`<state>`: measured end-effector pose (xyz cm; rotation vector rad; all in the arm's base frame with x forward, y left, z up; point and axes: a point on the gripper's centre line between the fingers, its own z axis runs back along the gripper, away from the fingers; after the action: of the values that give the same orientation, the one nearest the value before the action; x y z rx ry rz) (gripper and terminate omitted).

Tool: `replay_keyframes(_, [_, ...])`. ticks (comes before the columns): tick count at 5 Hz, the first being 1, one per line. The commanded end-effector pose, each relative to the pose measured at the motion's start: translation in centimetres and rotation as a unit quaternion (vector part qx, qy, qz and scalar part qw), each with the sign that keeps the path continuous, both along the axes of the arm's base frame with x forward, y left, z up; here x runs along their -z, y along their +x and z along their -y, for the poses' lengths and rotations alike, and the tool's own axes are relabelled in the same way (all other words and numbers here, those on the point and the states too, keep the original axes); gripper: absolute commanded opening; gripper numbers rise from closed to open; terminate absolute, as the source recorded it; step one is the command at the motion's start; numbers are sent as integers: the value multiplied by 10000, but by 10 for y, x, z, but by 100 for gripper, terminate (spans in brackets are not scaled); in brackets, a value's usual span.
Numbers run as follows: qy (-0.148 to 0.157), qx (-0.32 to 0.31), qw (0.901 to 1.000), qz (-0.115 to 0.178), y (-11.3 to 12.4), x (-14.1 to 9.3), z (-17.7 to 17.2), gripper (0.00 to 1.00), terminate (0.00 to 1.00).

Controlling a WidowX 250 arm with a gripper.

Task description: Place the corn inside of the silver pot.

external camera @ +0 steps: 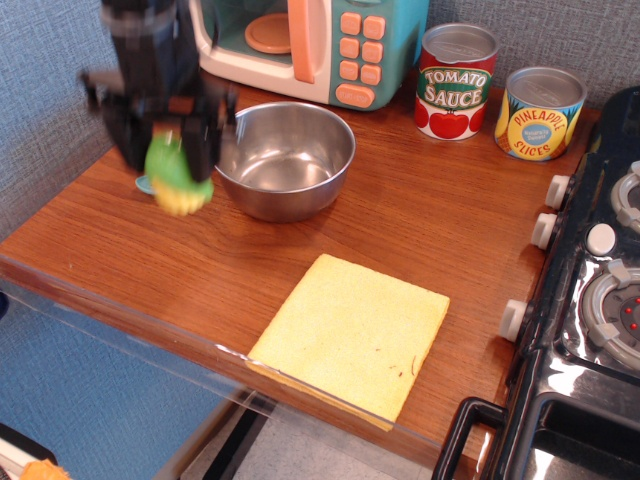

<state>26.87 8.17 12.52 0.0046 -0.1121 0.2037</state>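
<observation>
The corn (176,178), green husk above a yellow end, hangs between the fingers of my gripper (168,150), which is shut on it and holds it off the table. The picture of the arm is blurred by motion. The silver pot (284,158) stands just to the right of the gripper, open side up and empty. The corn is left of the pot's rim, not over it.
A toy microwave (305,45) stands behind the pot. A tomato sauce can (455,80) and a pineapple can (539,112) stand at the back right. A yellow sponge cloth (352,335) lies at the front edge. A black stove (590,290) fills the right side.
</observation>
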Motion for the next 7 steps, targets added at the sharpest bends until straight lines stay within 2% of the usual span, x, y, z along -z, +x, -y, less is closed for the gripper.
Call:
replay_keyframes(1, [-133,-83,9994,302,54,-13,4,0,0])
replay_keyframes(3, [25,-68,10000,51,91,21,15,0,0])
replay_keyframes(5, [151,114,9998,-85,105,50,22,0,0])
replay_keyframes(6, [203,98,9995,-202,101,57,18,100,0])
replay_keyframes(7, [165,114,9997,-164,96,51,17,100,0])
